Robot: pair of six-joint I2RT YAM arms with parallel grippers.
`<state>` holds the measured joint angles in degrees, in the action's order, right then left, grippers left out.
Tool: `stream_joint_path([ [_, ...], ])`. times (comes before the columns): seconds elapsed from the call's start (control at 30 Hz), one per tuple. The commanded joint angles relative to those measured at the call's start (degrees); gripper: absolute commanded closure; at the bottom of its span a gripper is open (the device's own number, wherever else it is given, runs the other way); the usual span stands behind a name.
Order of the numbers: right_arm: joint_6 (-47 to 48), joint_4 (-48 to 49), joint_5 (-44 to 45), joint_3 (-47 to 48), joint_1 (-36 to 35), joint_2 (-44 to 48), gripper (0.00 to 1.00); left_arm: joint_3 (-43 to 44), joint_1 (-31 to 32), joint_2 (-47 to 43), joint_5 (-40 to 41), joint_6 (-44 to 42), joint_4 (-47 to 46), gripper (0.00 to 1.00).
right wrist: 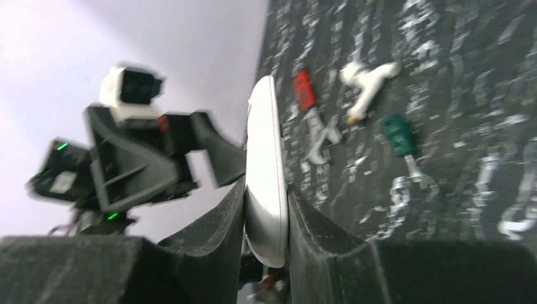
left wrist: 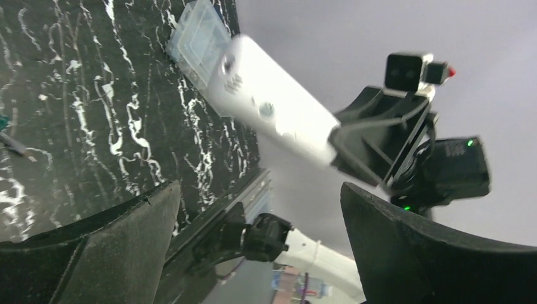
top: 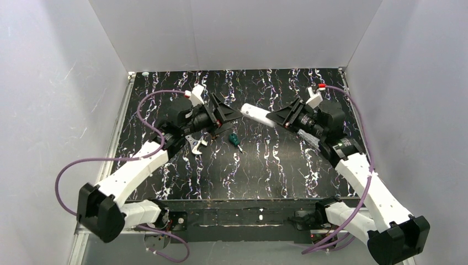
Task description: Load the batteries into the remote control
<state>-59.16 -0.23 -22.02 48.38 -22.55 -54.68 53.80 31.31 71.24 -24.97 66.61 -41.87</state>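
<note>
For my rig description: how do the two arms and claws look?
The left arm and the right arm have white shells with black joints, and a purple cable loops along each. The left claw and right claw are black, with two wedge-shaped fingers.

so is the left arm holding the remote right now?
No, the jaws of the left gripper stand wide open and empty; the remote control is clamped by the right gripper.

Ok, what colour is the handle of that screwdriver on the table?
Green. The screwdriver handle shows best in the right wrist view.
</note>
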Motion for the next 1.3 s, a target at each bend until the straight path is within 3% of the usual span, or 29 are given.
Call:
stream_joint_path([
  [0.0, 18.7, -17.5, 12.9, 10.8, 0.2, 0.2, 0.99, 0.8, -0.1, -8.7, 2.5, -11.1, 12.3, 0.02],
  [0.2, 32.6, -30.4, 25.2, 19.2, -0.9, -7.0, 0.99, 1.2, -0.1, -9.1, 1.5, -13.3, 15.0, 0.02],
  [0.37, 39.8, -39.9, 39.4, 25.4, -7.7, -15.8, 0.99, 0.7, -0.2, -9.3, 1.2, -13.4, 14.7, 0.02],
  [0.73, 45.3, -59.2, 62.8, 39.1, -20.6, -40.3, 0.99, 2.6, -0.5, -13.7, 0.1, -19.9, 21.5, 0.02],
  [0.9, 45.6, -63.8, 66.5, 43.1, -23.3, -48.9, 0.99, 4.0, -0.7, -15.7, -0.4, -22.6, 23.7, 0.02],
  [1.27, 42.1, -61.6, 67.8, 42.1, -28.7, -54.3, 0.99, 16.2, -0.9, -19.4, 1.5, -29.4, 34.2, 0.02],
])
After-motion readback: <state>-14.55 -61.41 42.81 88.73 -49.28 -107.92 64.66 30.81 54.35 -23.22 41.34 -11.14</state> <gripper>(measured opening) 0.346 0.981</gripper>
